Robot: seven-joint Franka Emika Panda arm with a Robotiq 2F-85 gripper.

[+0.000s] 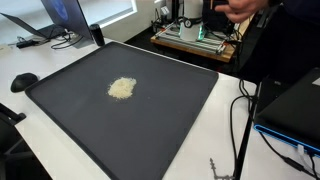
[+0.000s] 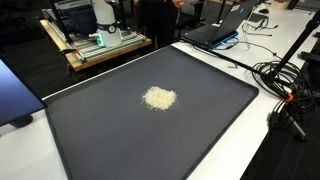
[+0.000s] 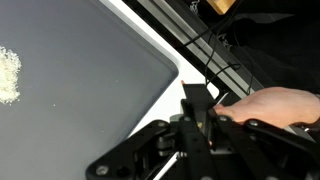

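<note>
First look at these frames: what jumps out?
A small pale crumbly heap lies alone near the middle of a big dark tray, clear in both exterior views. In the wrist view the shut claw hangs just off the tray's rounded corner, with a person's hand close beside it.

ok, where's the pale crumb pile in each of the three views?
Exterior view: pale pile lies left of centre on the dark mat.
Exterior view: pile sits near the middle of the mat.
Wrist view: pile is at the left edge, partly cut off by the frame.
Shared landmark: the dark mat, under the pile in all three views.
</note>
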